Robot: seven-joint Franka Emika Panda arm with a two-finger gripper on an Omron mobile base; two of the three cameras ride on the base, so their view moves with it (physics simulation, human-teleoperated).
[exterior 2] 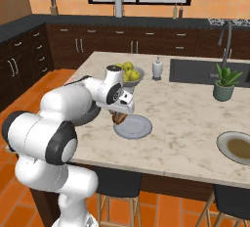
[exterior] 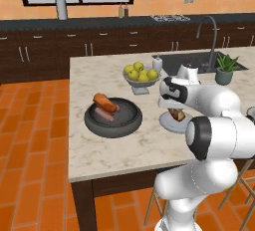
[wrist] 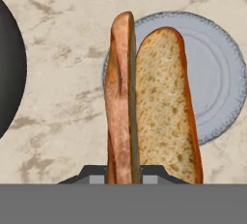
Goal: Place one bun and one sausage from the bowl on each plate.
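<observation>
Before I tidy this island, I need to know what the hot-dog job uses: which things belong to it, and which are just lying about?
Belongs to the job:
- bun held by the gripper
- near plate
- far plate
- dark bowl
- second bun
- sausage

Just lying about:
- bowl of apples
- soap dispenser
- potted plant

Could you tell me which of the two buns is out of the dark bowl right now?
The bun held in the gripper, above the near plate. The other bun lies in the bowl.
</observation>
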